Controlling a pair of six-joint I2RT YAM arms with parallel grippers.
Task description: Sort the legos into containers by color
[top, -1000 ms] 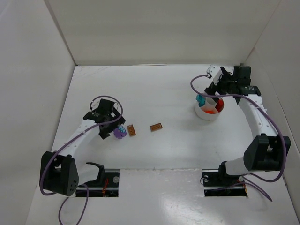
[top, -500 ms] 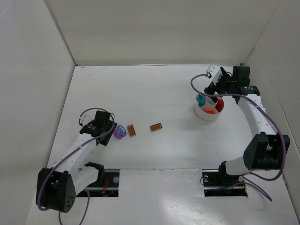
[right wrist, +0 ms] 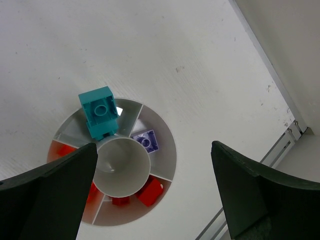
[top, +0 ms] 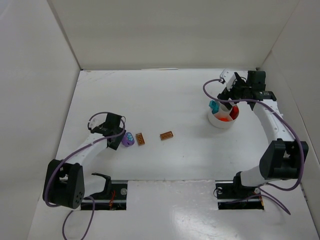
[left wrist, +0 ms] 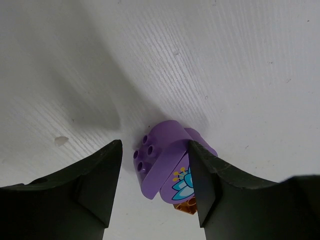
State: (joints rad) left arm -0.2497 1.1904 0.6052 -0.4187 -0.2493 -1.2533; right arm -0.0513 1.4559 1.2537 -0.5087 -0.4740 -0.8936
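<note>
A purple rounded lego [left wrist: 165,162] with a flower print lies on the table between my left gripper's [left wrist: 154,146] open fingers; the right finger [left wrist: 202,175] is against it, the left finger stands apart. A brown brick [left wrist: 186,206] peeks out behind it. From above, the left gripper [top: 119,136] sits just left of the purple lego [top: 128,140]. Two brown bricks [top: 140,139] [top: 166,135] lie to its right. My right gripper [right wrist: 154,146] hangs open and empty over the white divided bowl [right wrist: 166,156], which holds a teal brick [right wrist: 100,112], a purple brick [right wrist: 146,140] and red bricks [right wrist: 150,191].
The bowl [top: 216,123] stands at the back right, with the right gripper [top: 231,102] above it. White walls enclose the table on three sides. A metal rail [right wrist: 292,131] runs along the right wall's foot.
The left gripper drew back to the left from the purple lego, then came forward again to straddle it. The right arm has not moved.
</note>
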